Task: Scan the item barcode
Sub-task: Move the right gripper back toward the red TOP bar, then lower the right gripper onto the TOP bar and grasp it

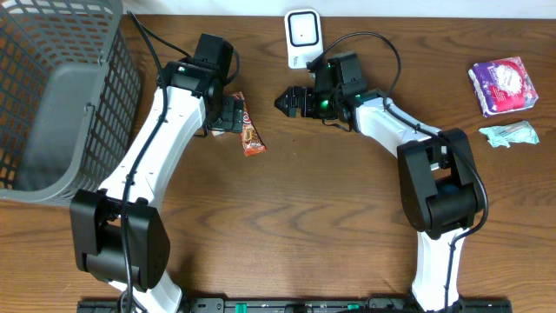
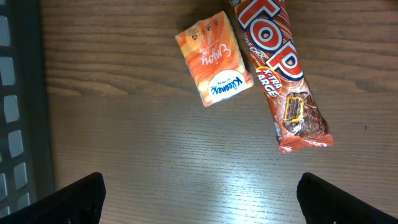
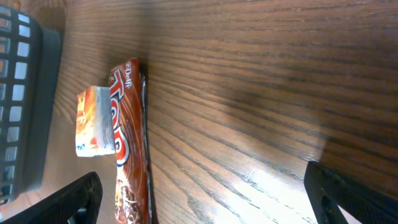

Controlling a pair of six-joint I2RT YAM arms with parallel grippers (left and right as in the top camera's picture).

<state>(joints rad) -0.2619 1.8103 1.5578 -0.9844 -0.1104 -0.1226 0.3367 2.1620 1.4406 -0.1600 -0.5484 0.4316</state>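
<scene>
Just beyond left pincer, chocolate bar

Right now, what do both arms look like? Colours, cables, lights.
The left arm and right arm have white link shells and black joint housings. The left gripper and right gripper are black. Black cables run off each wrist. Green lights glow at the right wrist, a smaller one at the left.
</scene>
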